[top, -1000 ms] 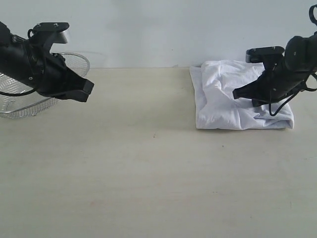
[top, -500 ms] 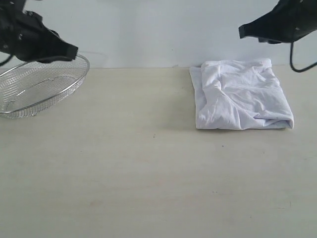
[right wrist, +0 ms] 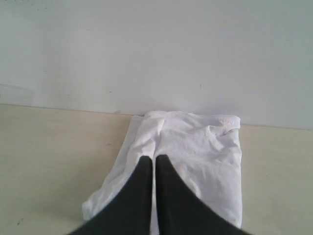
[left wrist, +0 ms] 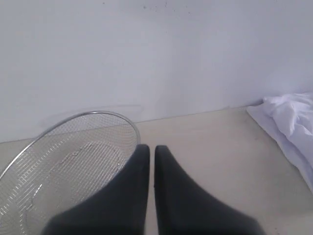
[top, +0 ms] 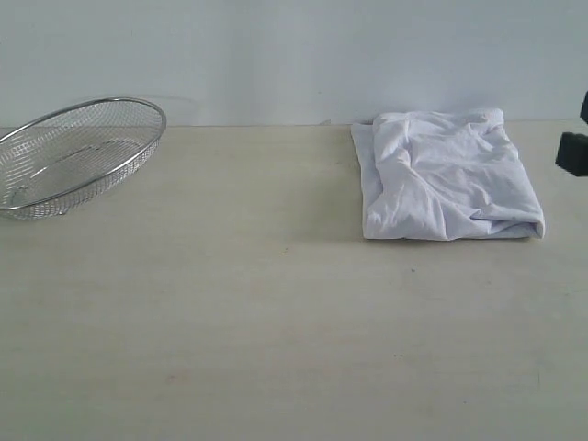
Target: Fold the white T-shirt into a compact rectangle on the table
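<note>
The left hand (left wrist: 152, 149) is matte black, built of two smooth fingers (left wrist: 176, 196) that are broad at the base and taper to narrow, rounded tips. The right hand (right wrist: 154, 159) has the same plain black, wedge-shaped pair. In the exterior view only a small, blocky black piece of the right arm (top: 573, 152) shows; which part it is cannot be told.

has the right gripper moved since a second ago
Yes: the right gripper has withdrawn rightward off the white T-shirt, toward the exterior view's edge.
</note>
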You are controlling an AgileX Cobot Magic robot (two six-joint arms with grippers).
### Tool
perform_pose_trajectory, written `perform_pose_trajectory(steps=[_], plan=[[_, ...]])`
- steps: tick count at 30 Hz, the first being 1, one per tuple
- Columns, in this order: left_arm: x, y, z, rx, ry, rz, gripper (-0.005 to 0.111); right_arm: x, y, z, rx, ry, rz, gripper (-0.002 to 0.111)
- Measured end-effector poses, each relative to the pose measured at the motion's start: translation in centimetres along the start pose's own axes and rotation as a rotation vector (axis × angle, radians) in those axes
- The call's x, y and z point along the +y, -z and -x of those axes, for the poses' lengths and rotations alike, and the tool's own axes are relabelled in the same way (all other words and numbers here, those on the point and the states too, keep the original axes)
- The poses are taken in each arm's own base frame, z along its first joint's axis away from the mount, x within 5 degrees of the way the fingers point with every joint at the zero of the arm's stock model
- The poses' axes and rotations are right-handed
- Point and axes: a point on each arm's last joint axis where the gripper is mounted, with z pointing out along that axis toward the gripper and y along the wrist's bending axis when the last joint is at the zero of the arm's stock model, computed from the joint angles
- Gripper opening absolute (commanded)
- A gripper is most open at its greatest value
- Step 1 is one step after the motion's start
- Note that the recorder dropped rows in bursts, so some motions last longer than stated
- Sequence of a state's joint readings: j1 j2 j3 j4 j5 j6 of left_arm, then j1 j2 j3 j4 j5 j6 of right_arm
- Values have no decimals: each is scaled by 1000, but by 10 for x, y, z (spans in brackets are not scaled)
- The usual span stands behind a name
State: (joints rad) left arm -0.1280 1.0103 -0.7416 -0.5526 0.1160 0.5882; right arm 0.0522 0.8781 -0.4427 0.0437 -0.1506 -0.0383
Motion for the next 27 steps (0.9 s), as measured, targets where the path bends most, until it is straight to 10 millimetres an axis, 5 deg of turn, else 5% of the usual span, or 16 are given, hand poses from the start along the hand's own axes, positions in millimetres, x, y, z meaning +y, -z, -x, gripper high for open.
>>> perform_pose_trajectory(steps=[10,27], plan=[[-7,30,0,1,-6,-59,4,1,18,4,-69,-186,14,0],[-8,38,3,-25,-9,-59,4,1,19,5,-79,-203,14,0]])
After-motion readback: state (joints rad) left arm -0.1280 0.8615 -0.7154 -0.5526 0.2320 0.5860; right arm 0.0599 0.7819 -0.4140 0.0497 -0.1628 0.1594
